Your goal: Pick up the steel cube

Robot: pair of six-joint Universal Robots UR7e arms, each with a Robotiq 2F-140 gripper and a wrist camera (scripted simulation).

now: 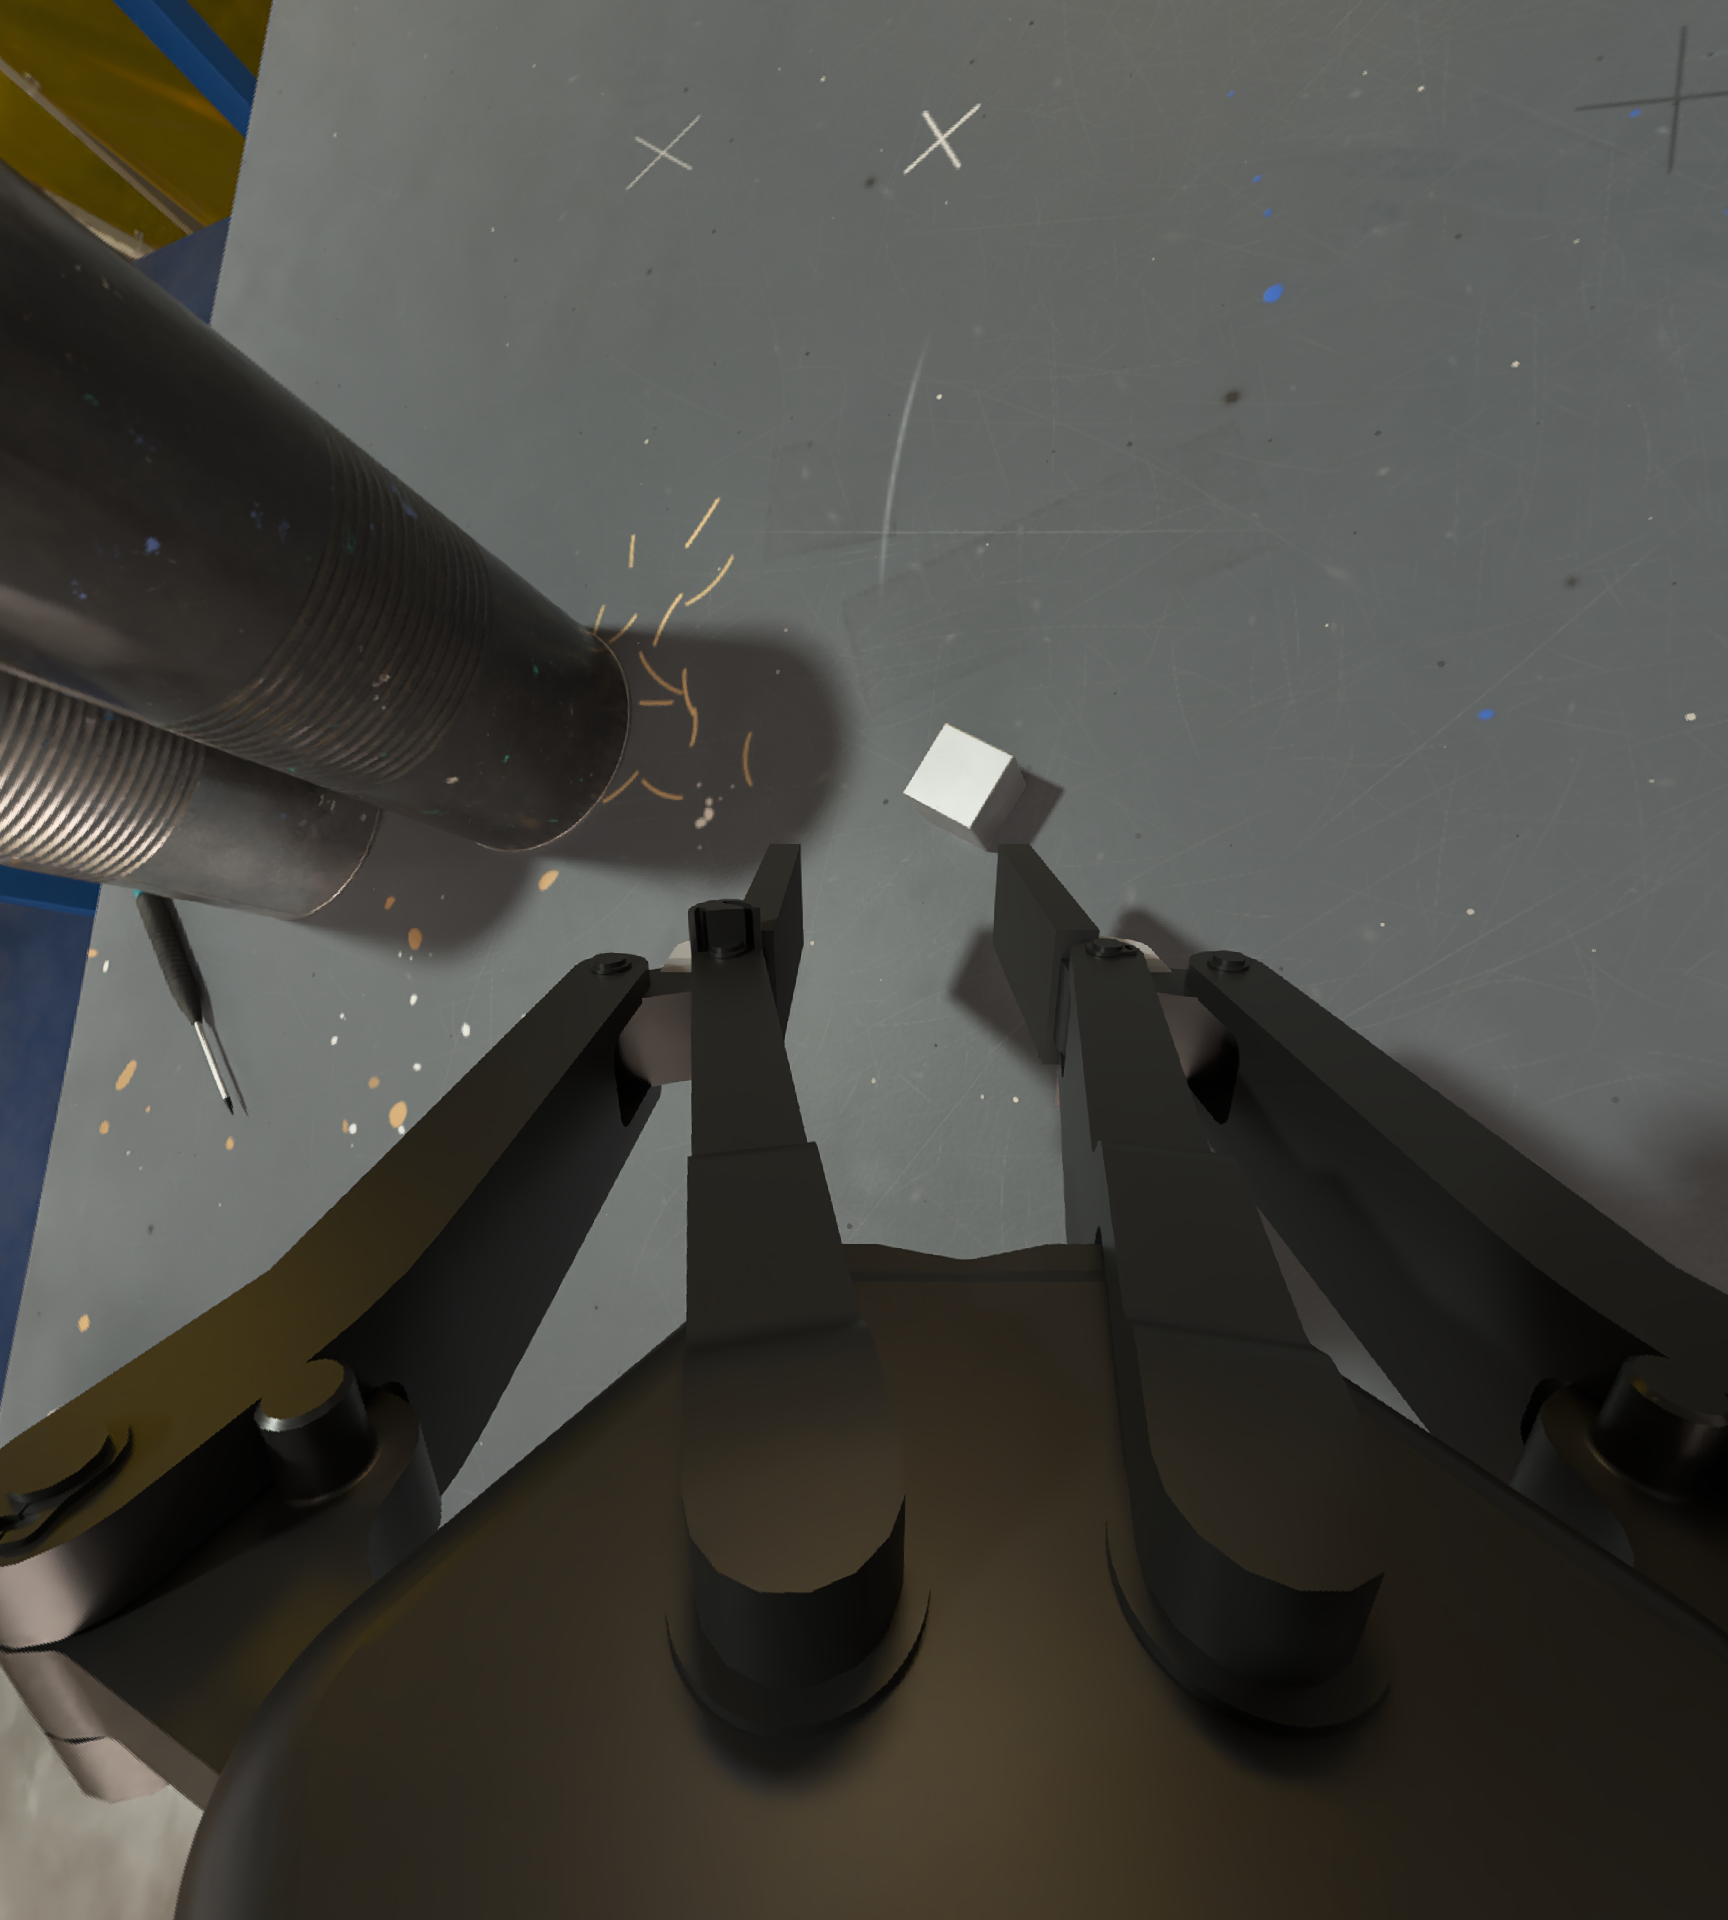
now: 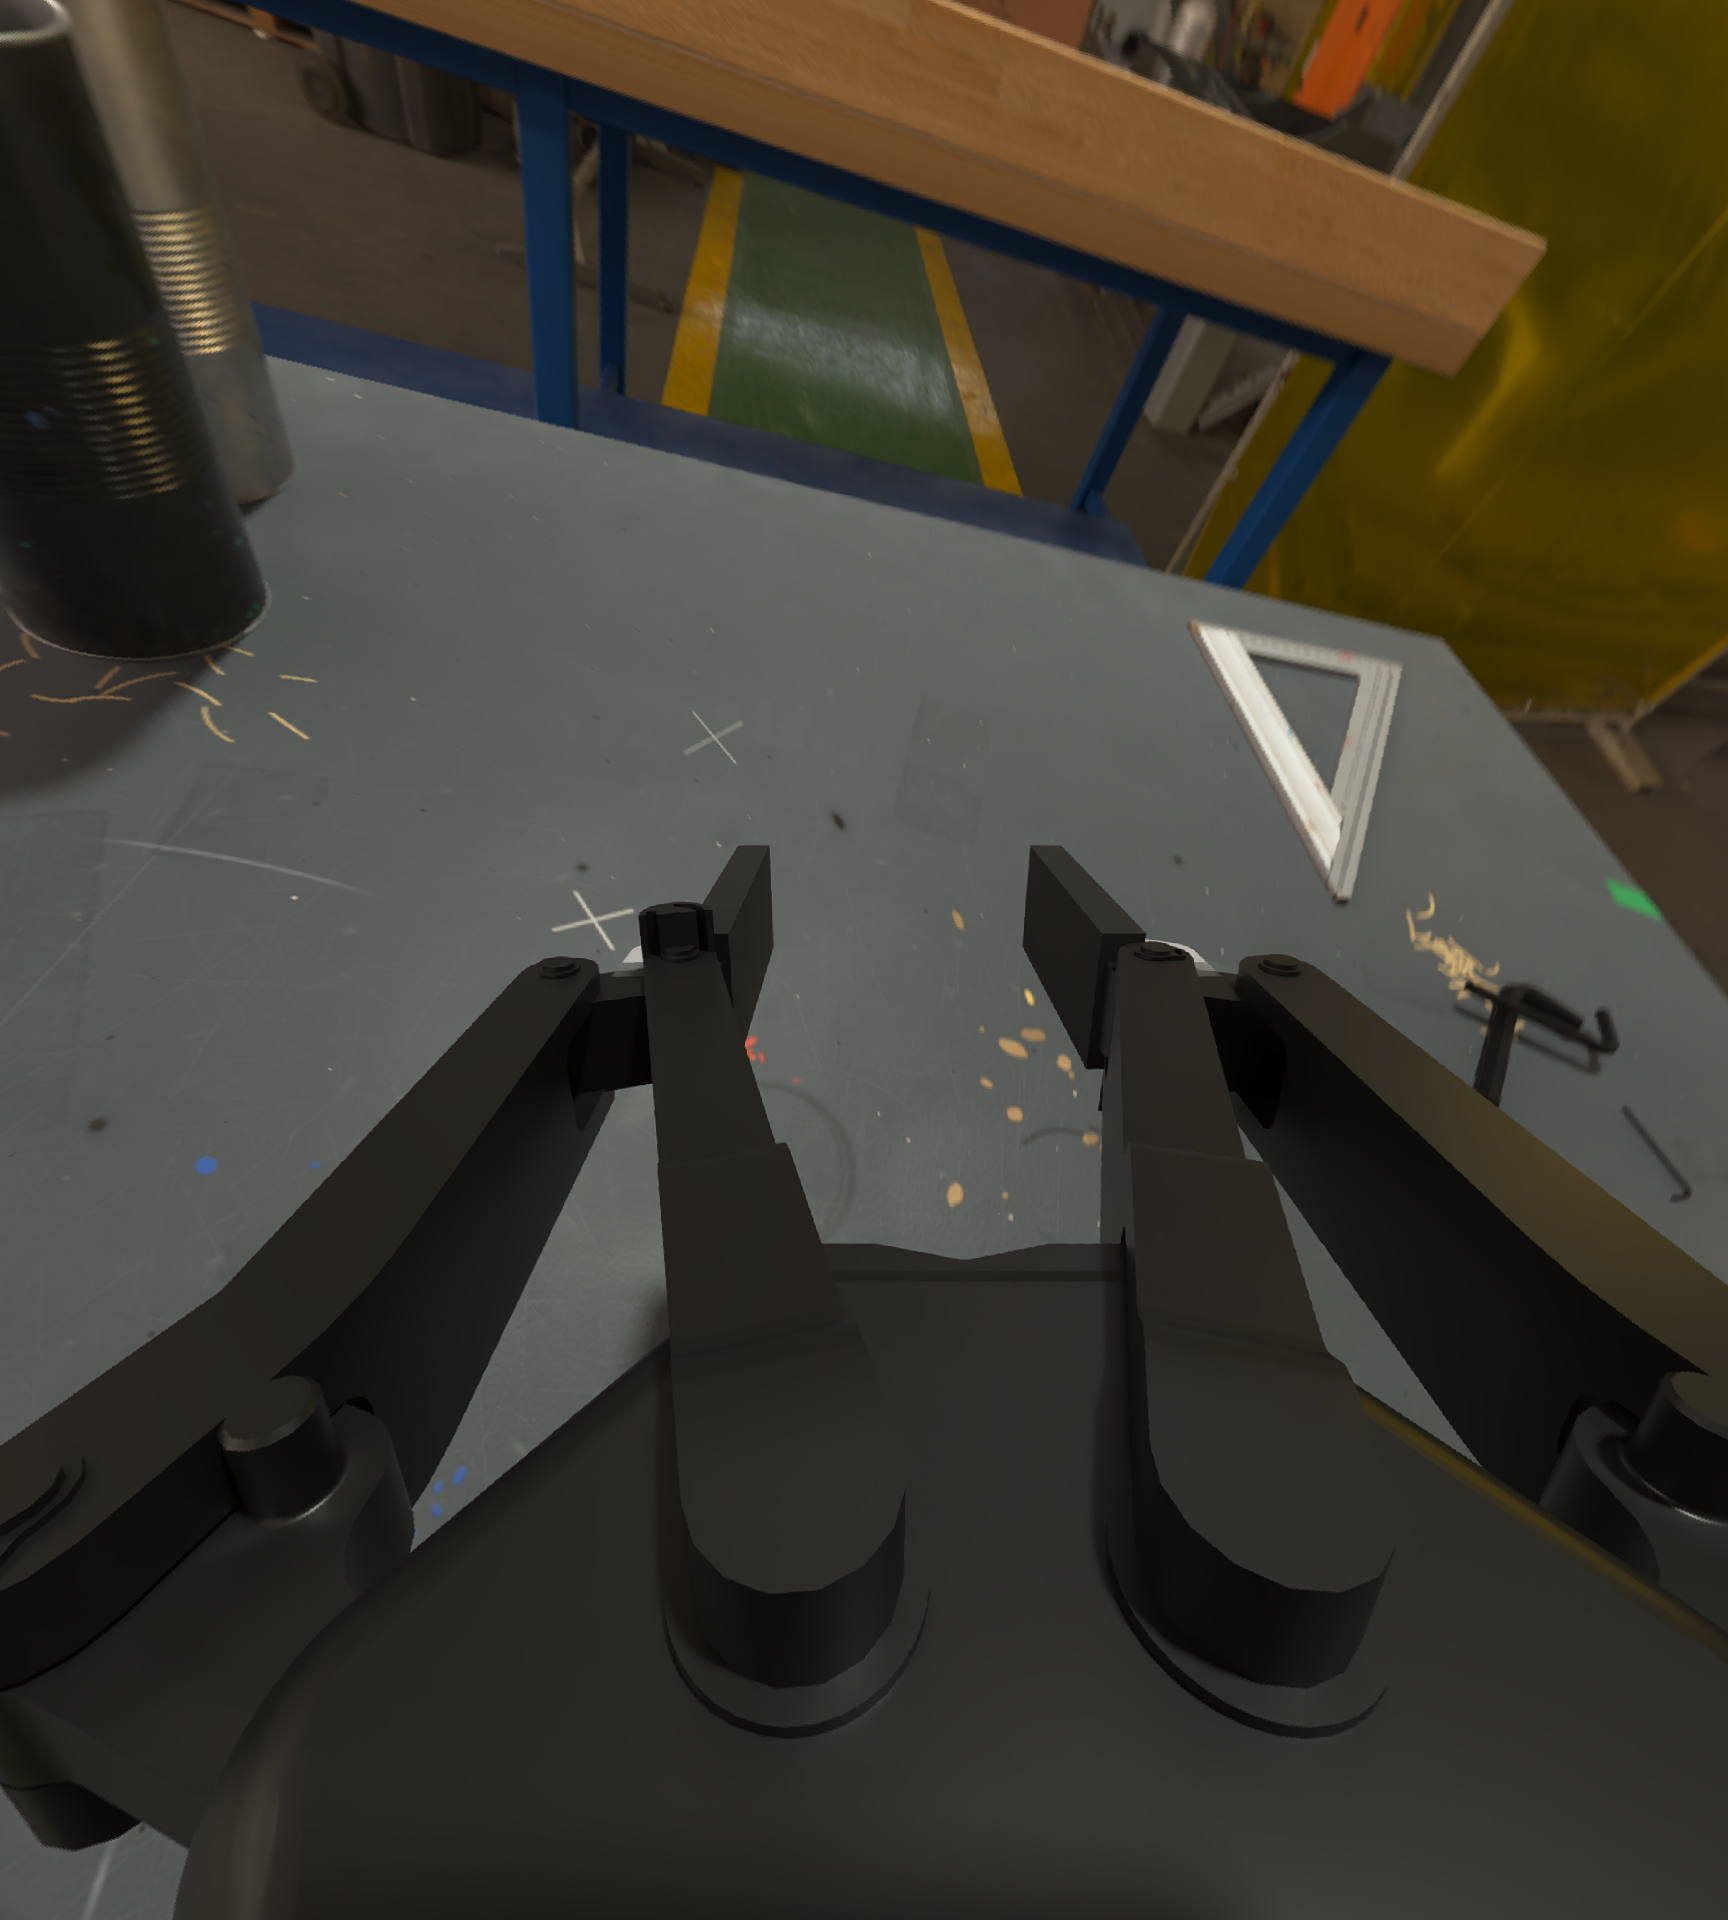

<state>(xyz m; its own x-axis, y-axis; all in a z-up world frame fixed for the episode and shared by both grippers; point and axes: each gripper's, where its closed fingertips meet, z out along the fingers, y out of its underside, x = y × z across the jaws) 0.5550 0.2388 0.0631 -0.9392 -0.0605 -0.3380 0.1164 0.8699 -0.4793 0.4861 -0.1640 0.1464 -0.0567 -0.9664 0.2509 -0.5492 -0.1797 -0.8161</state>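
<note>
A small pale steel cube (image 1: 964, 777) sits on the grey scratched table (image 1: 1255, 520) in the left wrist view. My left gripper (image 1: 896, 862) is open and empty above the table. The cube lies just beyond its fingertips, close to the right fingertip (image 1: 1021, 883), and not between the jaws. My right gripper (image 2: 896, 868) is open and empty above the table (image 2: 424, 935). The cube does not show in the right wrist view.
Two dark threaded steel pipes (image 1: 268, 623) stand at the left, also in the right wrist view (image 2: 81, 416). A dark scriber (image 1: 190, 997) lies near the left edge. A metal triangle square (image 2: 1307, 738) and black hex keys (image 2: 1535, 1023) lie at the right. A wooden bench (image 2: 995, 135) stands beyond.
</note>
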